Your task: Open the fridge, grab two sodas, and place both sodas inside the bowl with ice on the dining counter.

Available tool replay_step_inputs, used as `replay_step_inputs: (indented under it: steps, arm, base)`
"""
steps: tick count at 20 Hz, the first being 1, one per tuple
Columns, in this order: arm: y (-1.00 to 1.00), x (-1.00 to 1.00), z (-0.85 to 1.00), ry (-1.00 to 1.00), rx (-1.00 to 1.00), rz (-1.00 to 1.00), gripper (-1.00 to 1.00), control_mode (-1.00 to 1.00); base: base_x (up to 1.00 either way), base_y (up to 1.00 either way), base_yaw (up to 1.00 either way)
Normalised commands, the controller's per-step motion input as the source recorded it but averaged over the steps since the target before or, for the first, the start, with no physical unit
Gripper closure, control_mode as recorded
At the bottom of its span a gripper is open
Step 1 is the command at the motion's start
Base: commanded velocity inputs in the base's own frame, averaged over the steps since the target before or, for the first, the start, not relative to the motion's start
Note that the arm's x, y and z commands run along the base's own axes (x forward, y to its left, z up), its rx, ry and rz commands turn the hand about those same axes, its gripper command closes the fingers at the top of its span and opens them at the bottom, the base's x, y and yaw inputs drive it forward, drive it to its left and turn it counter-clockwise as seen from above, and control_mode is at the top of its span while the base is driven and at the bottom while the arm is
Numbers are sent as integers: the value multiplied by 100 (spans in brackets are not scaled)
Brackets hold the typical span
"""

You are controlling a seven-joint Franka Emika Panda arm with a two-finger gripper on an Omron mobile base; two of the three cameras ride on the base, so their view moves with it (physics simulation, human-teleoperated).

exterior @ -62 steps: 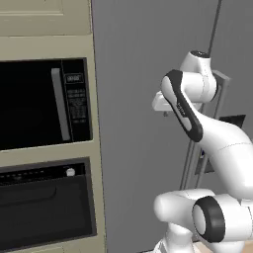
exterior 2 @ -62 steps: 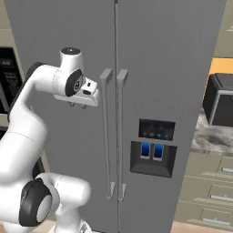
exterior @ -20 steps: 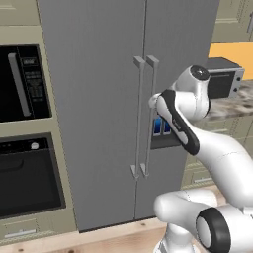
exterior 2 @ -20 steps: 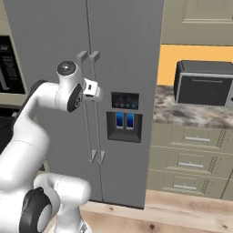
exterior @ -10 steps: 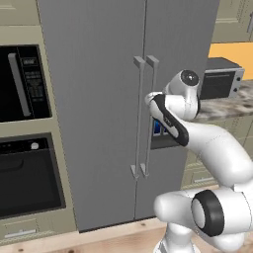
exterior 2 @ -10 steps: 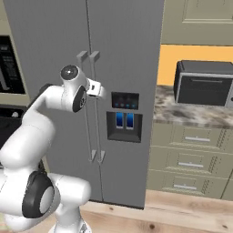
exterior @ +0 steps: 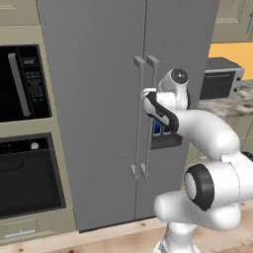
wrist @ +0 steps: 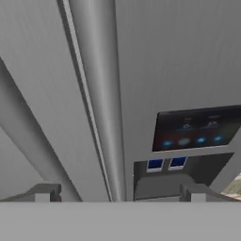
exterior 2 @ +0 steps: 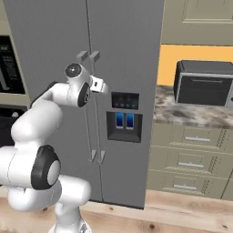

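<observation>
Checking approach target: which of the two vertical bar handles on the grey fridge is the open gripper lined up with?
The right-door bar handle, the one on the dispenser panel side. It runs between the open gripper fingertips; the left-door bar handle sits off to the side.

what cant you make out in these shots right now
- Fridge contents, sodas included: hidden behind its closed doors in both base views.
- Gripper body: cut off by the bottom edge in the hand view.
- Dispenser panel icons: too blurred to read in the hand view.
- Microwave: cut off by the left edge, left base view.

Arm raised and bent forward, end effector point(wrist: 117, 192) spread wide.
</observation>
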Motion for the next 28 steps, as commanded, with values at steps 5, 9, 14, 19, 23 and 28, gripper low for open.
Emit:
replay_step_inputs:
  steps: [5, 9, 14, 19, 23, 28]
  arm:
    - [0, 56, -11, -1, 0, 0, -100, -100]
    - [0, 61, -17, 0, 0, 0, -100, -100]
    - [2, 73, -17, 0, 0, 0, 100, -100]
    - [-5, -5, -17, 1, 0, -2, 100, -100]
    - [-36, -78, 3, 0, 6, -15, 100, -100]
    - [-65, -93, 24, 1, 8, -17, 100, -100]
  base:
    - [0, 0, 0]
    - [0, 0, 0]
    - [0, 0, 0]
    - [0, 0, 0]
    - [0, 0, 0]
    - [0, 0, 0]
